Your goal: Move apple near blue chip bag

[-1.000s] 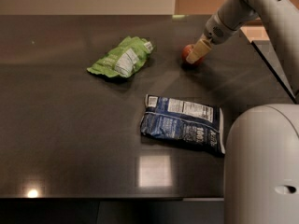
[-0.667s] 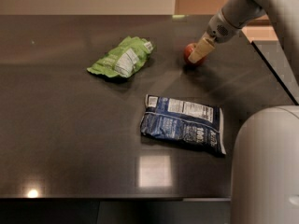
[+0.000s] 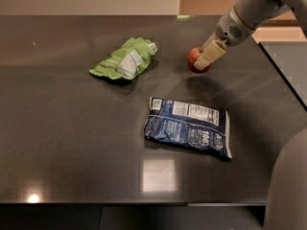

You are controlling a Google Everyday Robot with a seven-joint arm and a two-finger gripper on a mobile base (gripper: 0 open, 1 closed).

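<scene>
On the left half of the dark, glossy table (image 3: 57, 128) lies a light green bag (image 3: 125, 59), crumpled and turned at a slant, its white label panel facing up. Nearer the front edge, a square patch of reflected light (image 3: 158, 174) shines on the tabletop. Just right of centre lies the blue chip bag (image 3: 188, 127), flat and crinkled, with its white nutrition label along the top and a white edge at its right end.

Farther back and a little to the right is the apple (image 3: 193, 57), small and red, well apart from the green bag and separated from the blue chip bag by a stretch of bare table. The pincer (image 3: 204, 62) pinches the apple; one cream finger (image 3: 211, 54) lies across its right side (the other is hidden behind the fruit). Whether the apple touches the table or hangs just above it cannot be told. The grey arm (image 3: 249, 13) runs up to the top right corner, and a pale rounded part of the robot (image 3: 288, 186) fills the lower right.
</scene>
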